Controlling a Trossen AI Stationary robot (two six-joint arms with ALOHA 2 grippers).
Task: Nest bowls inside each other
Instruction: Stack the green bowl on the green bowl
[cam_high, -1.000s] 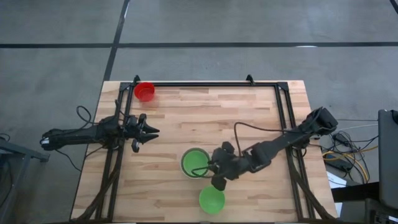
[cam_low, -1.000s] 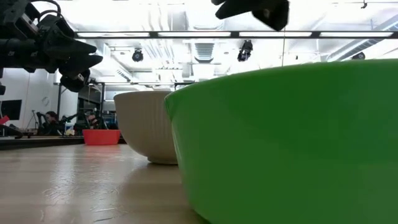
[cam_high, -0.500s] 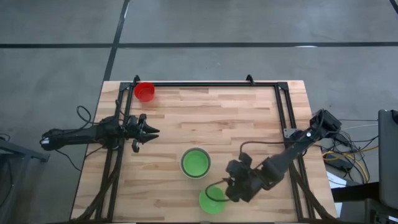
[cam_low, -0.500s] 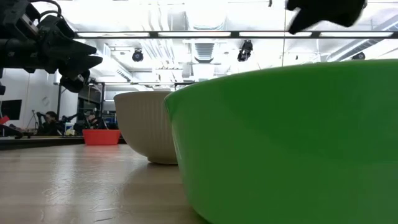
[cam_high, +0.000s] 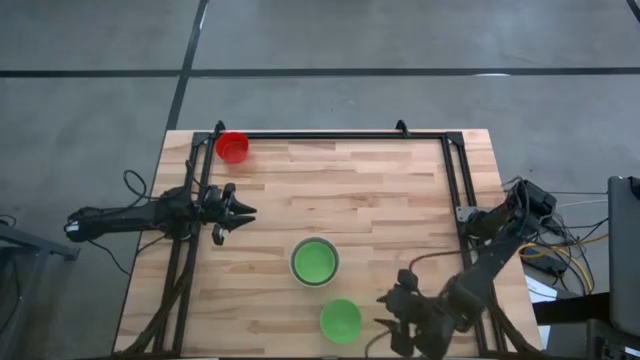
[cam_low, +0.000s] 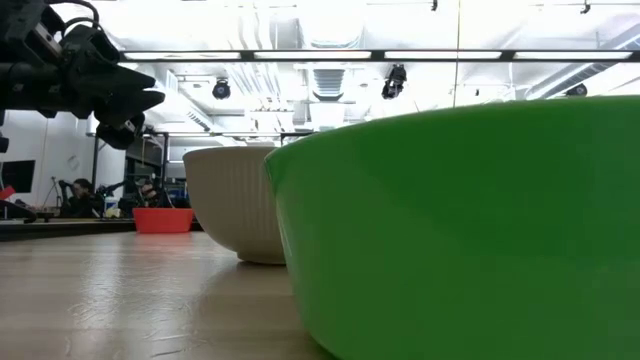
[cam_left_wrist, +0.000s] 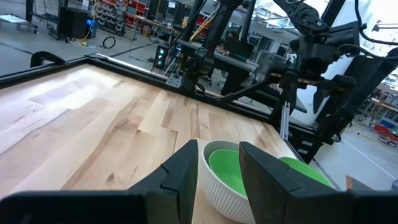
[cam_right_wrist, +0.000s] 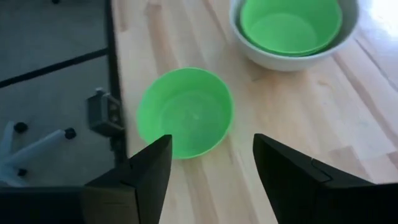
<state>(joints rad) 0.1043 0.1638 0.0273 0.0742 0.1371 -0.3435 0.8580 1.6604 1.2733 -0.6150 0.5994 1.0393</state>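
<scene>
- The whitish-grey bowl (cam_high: 315, 262) sits near the middle of the wooden table (cam_high: 340, 180), with green bowl (cam_right_wrist: 290, 23) nested inside it; whether one or two green bowls lie in there I cannot tell.
- A loose green bowl (cam_high: 340, 321) stands apart from that stack, close to the table's near edge; the red bowl (cam_high: 232, 147) sits alone at the far left corner, well apart from the rest.
- The right gripper (cam_high: 408, 315) hovers just beside the loose green bowl, jaws spread wide and empty; the wrist view shows both fingers (cam_right_wrist: 149, 171) straddling bare wood with the bowl ahead.
- The left gripper (cam_high: 235, 212) waits over the table's left side, fingers parted with a narrow gap, holding nothing.
- These bowls look like thin, stiff plastic; likely light and smooth, so apt to skid or tip if nudged.
- A sensible hold is probably the rim, one finger inside and one outside the wall; a pinch across the whole bowl seems too wide.
</scene>
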